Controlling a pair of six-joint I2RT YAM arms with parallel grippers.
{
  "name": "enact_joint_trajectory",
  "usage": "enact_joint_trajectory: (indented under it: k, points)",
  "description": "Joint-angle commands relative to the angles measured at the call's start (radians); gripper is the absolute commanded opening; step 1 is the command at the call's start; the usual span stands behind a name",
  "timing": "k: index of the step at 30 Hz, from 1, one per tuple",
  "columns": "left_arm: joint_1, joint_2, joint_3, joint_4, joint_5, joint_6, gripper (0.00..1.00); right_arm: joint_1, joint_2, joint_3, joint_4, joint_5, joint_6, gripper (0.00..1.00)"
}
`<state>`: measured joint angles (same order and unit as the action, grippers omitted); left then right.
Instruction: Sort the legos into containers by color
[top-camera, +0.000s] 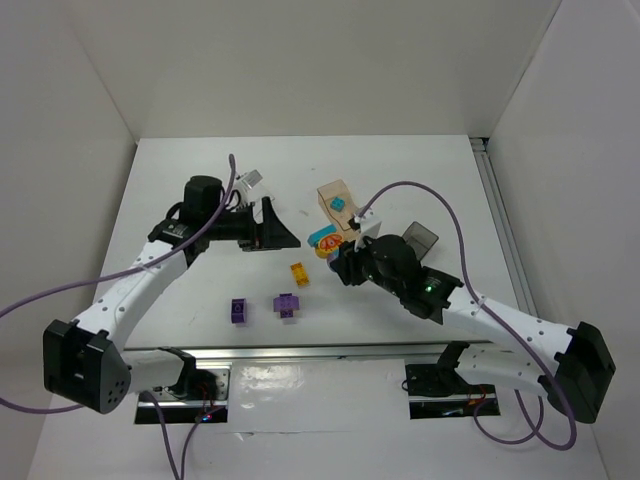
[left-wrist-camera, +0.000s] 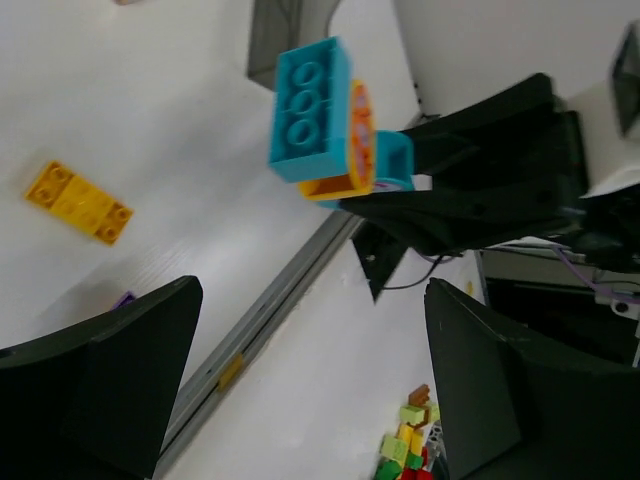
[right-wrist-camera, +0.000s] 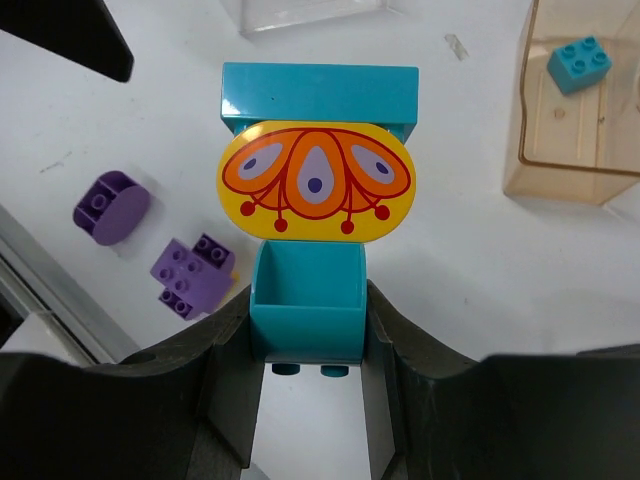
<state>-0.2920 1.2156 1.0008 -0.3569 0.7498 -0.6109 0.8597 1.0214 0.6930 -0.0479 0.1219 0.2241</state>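
Teal lego (right-wrist-camera: 315, 210) clamped in right pincer (right-wrist-camera: 307, 305); left pincer (left-wrist-camera: 312, 300) gapes wide

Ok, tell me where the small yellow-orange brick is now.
The small yellow-orange brick lies on the white table near mid-frame in the top view, just beyond the purple stepped brick, left of the teal brick in the right tool.

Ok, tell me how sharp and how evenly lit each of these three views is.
Top view: even, bright, sharp throughout, with only soft shadows on the table. Left wrist view: teal brick blurred, its own dark fingers underexposed and soft. Right wrist view: painted oval sharp, tan box clear too.
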Motion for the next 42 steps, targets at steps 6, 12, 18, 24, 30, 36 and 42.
enact_joint_trajectory:
  k: [6, 12, 18, 24, 30, 36, 42]
  points:
    - [-0.071, 0.163, 0.025, 0.193, 0.118, -0.059, 1.00, 0.016, -0.021, -0.015, -0.089, 0.039, 0.035, 0.21]
    - [-0.111, 0.332, 0.117, 0.148, 0.118, -0.004, 1.00, 0.016, -0.032, -0.015, -0.099, 0.027, 0.035, 0.21]
    - [-0.167, 0.416, 0.160, 0.203, 0.187, -0.038, 1.00, 0.025, -0.021, -0.015, -0.099, 0.018, 0.035, 0.20]
    - [-0.188, 0.498, 0.191, 0.280, 0.257, -0.072, 0.97, 0.025, -0.012, -0.006, -0.099, 0.007, 0.035, 0.18]
    - [-0.208, 0.533, 0.191, 0.354, 0.295, -0.119, 0.49, 0.025, 0.011, 0.022, -0.110, -0.002, 0.035, 0.17]
    - [-0.199, 0.542, 0.252, 0.256, 0.272, -0.083, 0.00, 0.025, 0.002, -0.001, -0.110, -0.002, 0.046, 0.14]
    - [-0.102, 0.500, 0.318, 0.070, 0.113, -0.038, 0.00, 0.025, -0.043, 0.058, -0.194, 0.106, 0.046, 0.14]
